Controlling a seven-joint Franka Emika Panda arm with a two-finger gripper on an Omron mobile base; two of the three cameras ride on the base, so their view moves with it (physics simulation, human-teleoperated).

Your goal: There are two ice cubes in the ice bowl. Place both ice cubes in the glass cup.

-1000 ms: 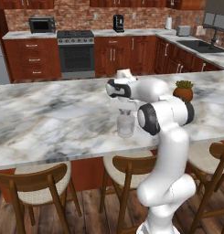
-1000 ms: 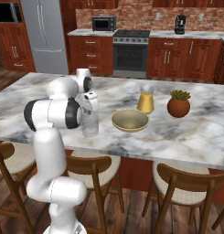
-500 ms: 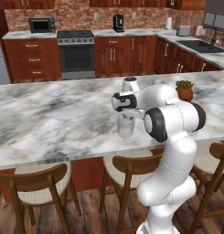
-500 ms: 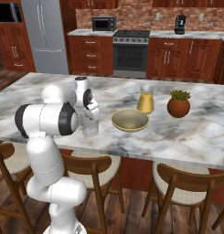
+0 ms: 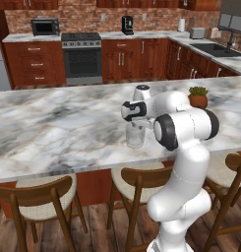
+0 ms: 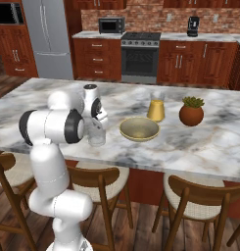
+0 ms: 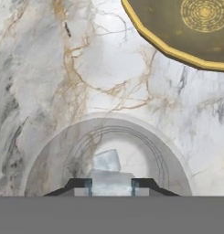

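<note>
Directly over the clear glass cup [image 7: 109,155], the jaws [image 7: 111,184] pinch a pale ice cube [image 7: 110,182]; another cube [image 7: 106,161] lies inside. Nearby on the veined marble worktop [image 7: 49,82] sits the shallow olive bowl [image 7: 186,27].

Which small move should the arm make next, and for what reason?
Probably open the gripper: it hangs right over the glass cup and an ice cube sits between its fingertips, while another cube already lies inside the cup.
</note>
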